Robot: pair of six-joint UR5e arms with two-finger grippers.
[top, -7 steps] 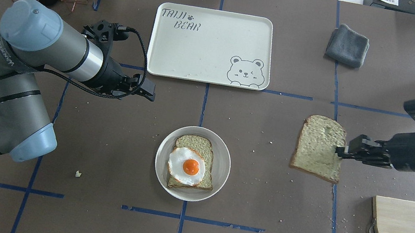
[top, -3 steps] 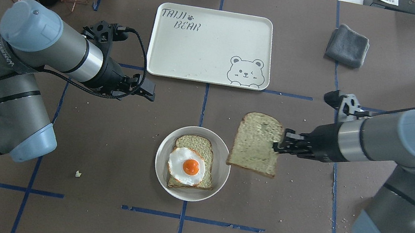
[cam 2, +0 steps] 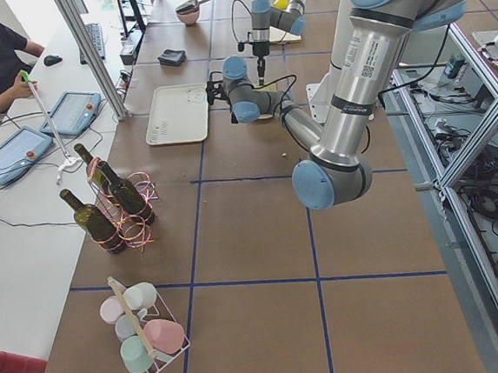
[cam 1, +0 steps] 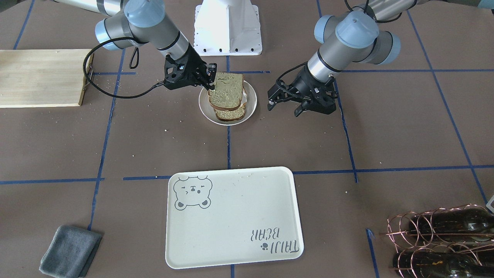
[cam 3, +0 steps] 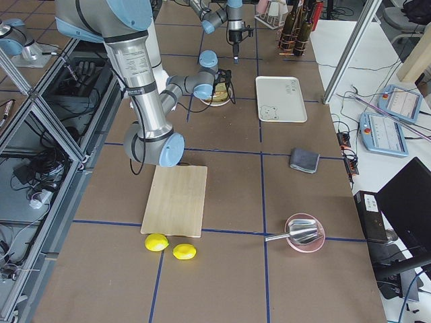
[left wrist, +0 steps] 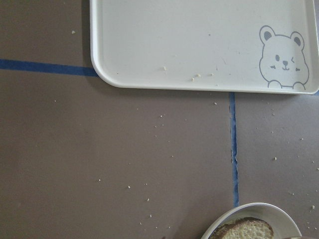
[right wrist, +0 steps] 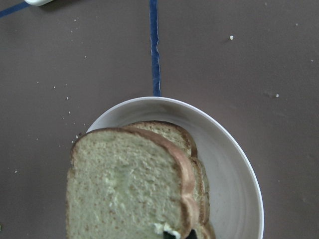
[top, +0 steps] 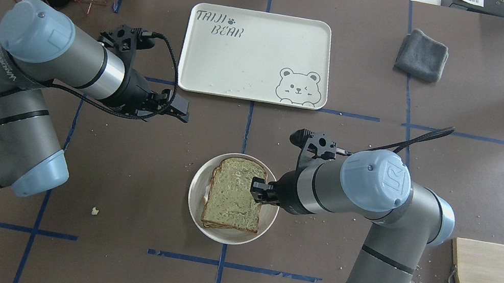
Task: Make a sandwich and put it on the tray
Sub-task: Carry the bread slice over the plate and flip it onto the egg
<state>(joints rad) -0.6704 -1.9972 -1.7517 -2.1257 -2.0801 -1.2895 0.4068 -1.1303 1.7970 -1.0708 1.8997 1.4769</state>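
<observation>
Hidden: whatever lies between top slice (top: 232,195) and lower slice (cam 1: 230,114).
Right claw (top: 258,190): pinching top slice's 3 o'clock crust.
Left claw (cam 1: 283,105): spread, empty.
Slices: porous, square, lower one in round plate (top: 269,221), top one held above it.
Tray (top: 252,53): 12 o'clock of plate.

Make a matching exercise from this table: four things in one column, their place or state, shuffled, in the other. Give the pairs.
Column one:
1. top bread slice
2. tray
3. grey cloth
4. left gripper

Column two:
A. open, holding nothing
B. folded on the table, away from the food
C. gripped by the right gripper over the white plate
D. bare but for a few crumbs

Pairs: 1-C, 2-D, 3-B, 4-A.
</observation>
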